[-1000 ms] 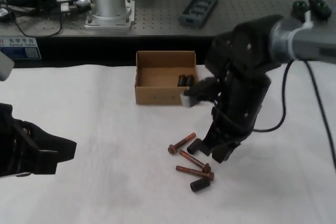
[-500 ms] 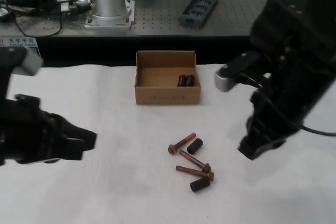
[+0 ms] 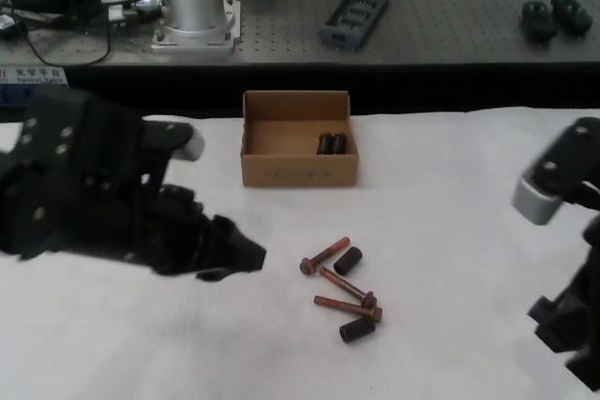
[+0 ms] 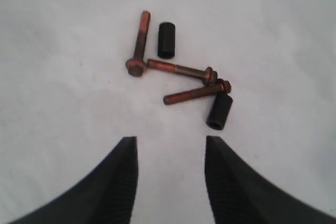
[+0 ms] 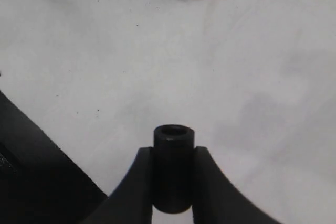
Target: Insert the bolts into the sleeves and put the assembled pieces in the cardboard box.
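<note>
Covering the bench, white cloth (image 3: pixel 450 194): all the loose parts are laid on it. It looks soft, so it could be pinched and pulled up with a bolt if the jaws are pressed down too far.
Left gripper (image 4: pixel 170 140): its jaws are spread wide with nothing between them, and it is held just short of the pile. Two parts could be caught at once if it is closed in the wrong spot.
Right gripper (image 5: pixel 174 150): it is kept well away from the pile, near the right edge of the cloth, and its jaws are closed on a sleeve.
Cardboard box (image 3: pixel 300 175): it is set at the far side of the cloth, and two assembled pieces (image 3: pixel 331 144) are seen toward its right side.
Bolts (image 4: pixel 178 70): three are left on the cloth in a close bunch (some look to be touching at head and tip), so the others could be knocked or rolled when one is lifted.
Loose sleeves (image 4: pixel 167 40): one is laid beside the far bolt, the other against a bolt head. Being round, they could be rolled away by a small bump.
Held sleeve (image 5: pixel 174 174): its open end is stuck out past the jaws. It could be tipped, or pushed back through the grip, if a bolt is brought in crooked or shoved hard.
</note>
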Motion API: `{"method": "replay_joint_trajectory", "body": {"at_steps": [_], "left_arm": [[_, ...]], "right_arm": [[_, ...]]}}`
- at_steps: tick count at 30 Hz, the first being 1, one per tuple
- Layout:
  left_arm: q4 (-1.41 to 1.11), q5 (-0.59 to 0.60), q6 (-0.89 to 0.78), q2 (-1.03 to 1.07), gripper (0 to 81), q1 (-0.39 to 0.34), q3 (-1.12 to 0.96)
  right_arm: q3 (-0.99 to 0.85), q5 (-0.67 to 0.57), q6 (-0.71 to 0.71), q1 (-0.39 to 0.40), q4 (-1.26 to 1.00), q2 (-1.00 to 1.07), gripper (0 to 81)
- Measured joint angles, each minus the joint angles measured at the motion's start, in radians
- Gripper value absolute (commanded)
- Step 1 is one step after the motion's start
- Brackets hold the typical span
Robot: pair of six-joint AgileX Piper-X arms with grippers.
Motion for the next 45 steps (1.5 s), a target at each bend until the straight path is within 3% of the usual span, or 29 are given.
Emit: {"method": "replay_joint_trajectory", "body": {"at_steps": [6,12,21,34,45], "left_arm": [[0.006,-0.025,0.162,0.229,30.5,-0.041,-0.267],[0.158,-0.097,0.454,0.425,30.5,-0.066,-0.501],[0.242,-0.120,0.537,0.570,30.5,-0.067,-0.644],[0.289,-0.131,0.542,0.587,30.5,-0.145,-0.649],[0.309,-0.226,0.595,0.587,30.5,-0.148,-0.649]], "right_arm": [[0.034,0.000,0.000,-0.022,0.005,-0.059,2.8],[0.039,0.000,0.000,-0.096,0.005,-0.063,2.8],[0.039,-0.040,0.000,-0.148,-0.015,-0.063,2.8],[0.092,-0.045,0.000,-0.162,-0.056,-0.063,2.8],[0.107,-0.046,0.000,-0.162,-0.048,-0.063,2.8]]}}
